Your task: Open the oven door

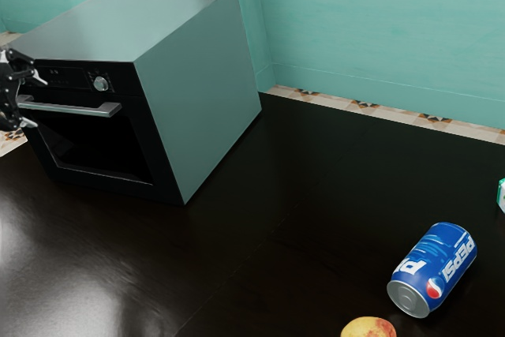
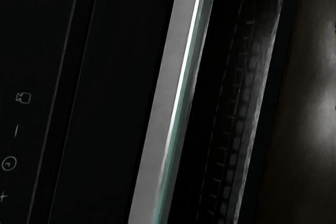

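The oven [image 1: 189, 100] sits by the tabletop's [image 1: 316, 195] wall-side edge, door [image 1: 106, 144] shut. The gripper [image 1: 39, 103] is spread wide at the handle [image 1: 87, 108], a rigid, probably slick bar: pinch it squarely, then draw the likely stiff, hinged door steadily.

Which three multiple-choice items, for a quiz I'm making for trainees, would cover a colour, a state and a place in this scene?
1. What colour is the Pepsi can?
A) red
B) blue
C) green

2. How does the oven door stand?
A) shut
B) folded fully down
C) half lowered

3. Where is the gripper?
A) over the Pepsi can
B) on the oven's top
C) at the door handle

Key:
1. B, as the can's side is blue around its white lettering.
2. A, as the door lies flush with the oven front.
3. C, as it stands by the handle's end nearer the exterior view's left edge.
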You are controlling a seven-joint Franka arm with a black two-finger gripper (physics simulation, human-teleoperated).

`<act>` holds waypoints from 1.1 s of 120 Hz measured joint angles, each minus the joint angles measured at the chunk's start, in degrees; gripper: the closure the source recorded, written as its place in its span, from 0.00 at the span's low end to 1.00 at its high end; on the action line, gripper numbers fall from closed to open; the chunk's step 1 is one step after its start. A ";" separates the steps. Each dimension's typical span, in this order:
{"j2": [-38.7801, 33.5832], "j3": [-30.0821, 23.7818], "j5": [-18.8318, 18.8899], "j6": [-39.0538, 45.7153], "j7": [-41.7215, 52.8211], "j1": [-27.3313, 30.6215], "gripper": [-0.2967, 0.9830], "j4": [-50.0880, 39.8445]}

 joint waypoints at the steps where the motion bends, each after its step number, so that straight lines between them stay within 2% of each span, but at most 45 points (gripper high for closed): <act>1: -0.01 0.02 -0.04 -0.04 0.02 -0.01 0.23 -0.03; 34: -4.91 0.70 -1.12 -2.37 0.65 0.56 0.23 -3.50; 59: 0.43 -0.40 -1.34 -2.82 0.86 -0.66 0.23 -0.59; 90: 0.49 -0.65 -2.03 -2.98 1.11 -3.35 0.19 -2.09; 93: -0.54 -0.43 -2.10 -3.01 1.14 -3.80 0.23 -3.33; 118: -8.74 1.51 -1.82 -3.36 1.38 0.13 0.28 -10.91; 126: -18.03 4.21 0.33 -3.50 1.45 1.02 0.27 -16.84; 132: -28.91 4.99 3.59 -3.94 1.57 6.06 0.26 -24.20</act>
